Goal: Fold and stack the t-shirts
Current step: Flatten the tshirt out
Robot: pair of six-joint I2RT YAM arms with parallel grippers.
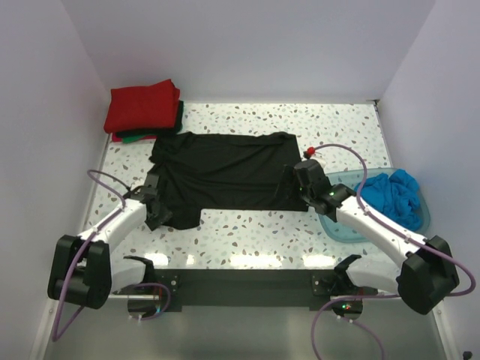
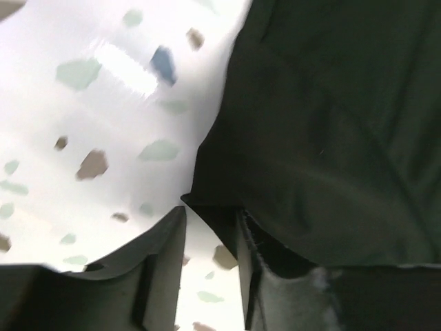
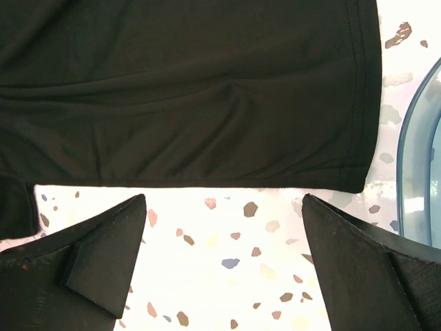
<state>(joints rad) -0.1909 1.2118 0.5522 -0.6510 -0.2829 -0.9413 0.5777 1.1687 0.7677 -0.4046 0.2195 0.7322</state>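
Note:
A black t-shirt lies spread flat in the middle of the table. My left gripper is at its left sleeve. In the left wrist view the left gripper is open by a narrow gap, and a corner of the black fabric lies at the fingertips and against the right finger. My right gripper is at the shirt's right side. In the right wrist view the right gripper is wide open over bare table, just short of the shirt's edge. A folded red t-shirt lies on a green one.
A translucent blue tub stands at the right and holds a crumpled bright blue t-shirt; its rim shows in the right wrist view. White walls close the table at the back and sides. A small red part sits on my right gripper.

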